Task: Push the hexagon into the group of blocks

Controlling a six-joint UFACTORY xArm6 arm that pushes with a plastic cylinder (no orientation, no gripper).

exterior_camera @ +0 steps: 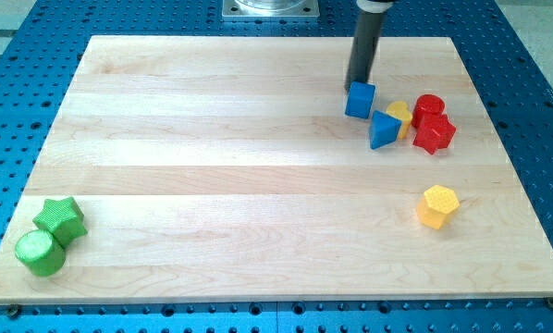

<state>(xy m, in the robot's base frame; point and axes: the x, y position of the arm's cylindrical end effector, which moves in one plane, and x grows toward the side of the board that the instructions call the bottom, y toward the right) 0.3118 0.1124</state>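
Note:
A yellow hexagon [437, 205] sits alone at the view's lower right of the wooden board [212, 166]. Above it, at the upper right, lies a group: a blue cube [360, 99], a blue triangle [383, 129], a yellow block [399, 115] partly hidden behind the triangle, a red cylinder [429, 106] and a red star [434, 133]. My tip [358, 86] stands at the top edge of the blue cube, touching or nearly touching it, far above and to the left of the hexagon.
A green star [59, 218] and a green cylinder [41, 252] sit together at the board's lower left corner. A blue perforated table [526, 55] surrounds the board. The arm's metal base [270, 8] is at the top centre.

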